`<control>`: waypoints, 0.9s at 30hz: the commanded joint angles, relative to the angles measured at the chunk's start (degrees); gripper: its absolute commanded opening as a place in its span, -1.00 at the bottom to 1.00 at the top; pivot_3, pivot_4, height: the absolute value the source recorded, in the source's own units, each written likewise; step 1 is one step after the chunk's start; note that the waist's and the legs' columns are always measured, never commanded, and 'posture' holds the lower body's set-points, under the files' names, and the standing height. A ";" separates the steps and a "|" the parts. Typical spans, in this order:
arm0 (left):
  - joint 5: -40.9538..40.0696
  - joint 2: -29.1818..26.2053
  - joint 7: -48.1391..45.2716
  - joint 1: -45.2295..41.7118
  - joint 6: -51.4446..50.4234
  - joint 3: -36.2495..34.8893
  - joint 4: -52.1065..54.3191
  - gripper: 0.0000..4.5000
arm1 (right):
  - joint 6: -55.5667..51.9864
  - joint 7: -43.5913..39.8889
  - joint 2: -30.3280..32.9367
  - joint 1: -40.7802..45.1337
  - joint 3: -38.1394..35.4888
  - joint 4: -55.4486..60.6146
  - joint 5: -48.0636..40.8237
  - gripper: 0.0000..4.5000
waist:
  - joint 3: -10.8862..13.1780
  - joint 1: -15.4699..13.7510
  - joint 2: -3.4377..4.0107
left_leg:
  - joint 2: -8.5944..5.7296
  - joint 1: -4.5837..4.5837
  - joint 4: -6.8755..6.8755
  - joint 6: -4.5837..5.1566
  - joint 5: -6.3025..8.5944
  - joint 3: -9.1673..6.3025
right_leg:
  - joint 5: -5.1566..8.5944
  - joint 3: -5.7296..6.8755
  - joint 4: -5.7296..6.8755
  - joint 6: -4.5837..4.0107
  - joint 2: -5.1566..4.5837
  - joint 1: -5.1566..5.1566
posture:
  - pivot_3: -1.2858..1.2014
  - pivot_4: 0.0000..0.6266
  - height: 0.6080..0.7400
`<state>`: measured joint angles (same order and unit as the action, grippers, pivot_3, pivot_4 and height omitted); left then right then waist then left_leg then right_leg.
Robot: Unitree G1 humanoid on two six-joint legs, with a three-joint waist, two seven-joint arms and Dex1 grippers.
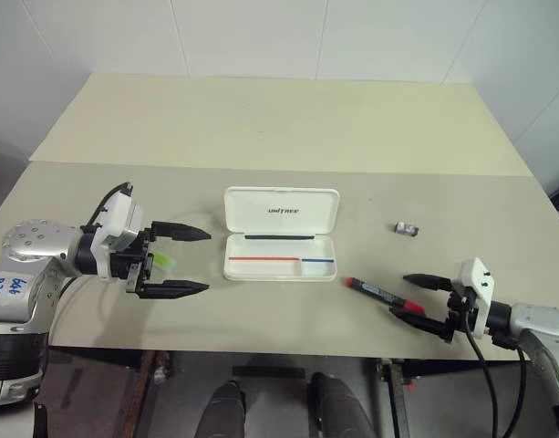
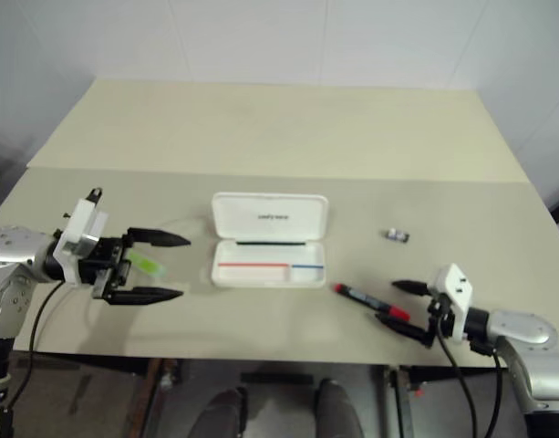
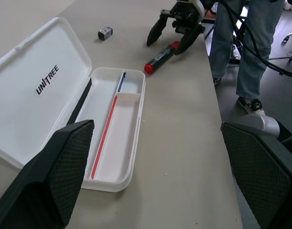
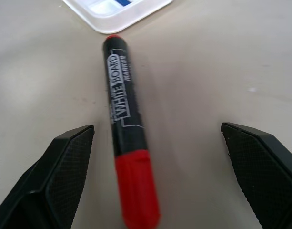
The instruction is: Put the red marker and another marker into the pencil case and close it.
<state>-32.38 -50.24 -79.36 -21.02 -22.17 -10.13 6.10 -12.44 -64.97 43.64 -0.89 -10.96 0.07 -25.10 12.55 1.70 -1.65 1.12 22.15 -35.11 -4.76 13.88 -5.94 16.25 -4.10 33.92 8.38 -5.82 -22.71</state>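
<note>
Red marker lies on counter, lower right of frame, just right of open case. Long axis slants toward R hand: fingers apart, straddling its near end, nothing gripped. L hand apart, green marker between.

Case: lies open mid-table, tray unobstructed from above, lid laid flat behind it.
Left of case: bare table up to the green marker.
Right of case: red marker lies close by.
Far right: small grey piece, well apart.
</note>
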 commanded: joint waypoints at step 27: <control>3.46 -1.59 -1.06 0.09 11.32 -1.94 -8.32 1.00 | 7.41 -2.15 6.74 12.40 -0.72 2.33 1.97 -0.74 | 0.02 0.17 0.03 | 0.00 -0.05 0.00 0.00 0.00 0.05 | -0.05 -0.07 0.06 0.10 0.01 -0.01 | 0.03 -0.52 1.00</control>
<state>-29.01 -50.55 -79.85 -21.52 -12.13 -10.34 -2.45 -5.50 -65.99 49.41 10.39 -11.47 -0.59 -21.91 12.57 1.87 -1.62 1.12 22.10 -35.11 -4.76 13.88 -5.88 16.19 -4.17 33.98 8.50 -5.80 -22.73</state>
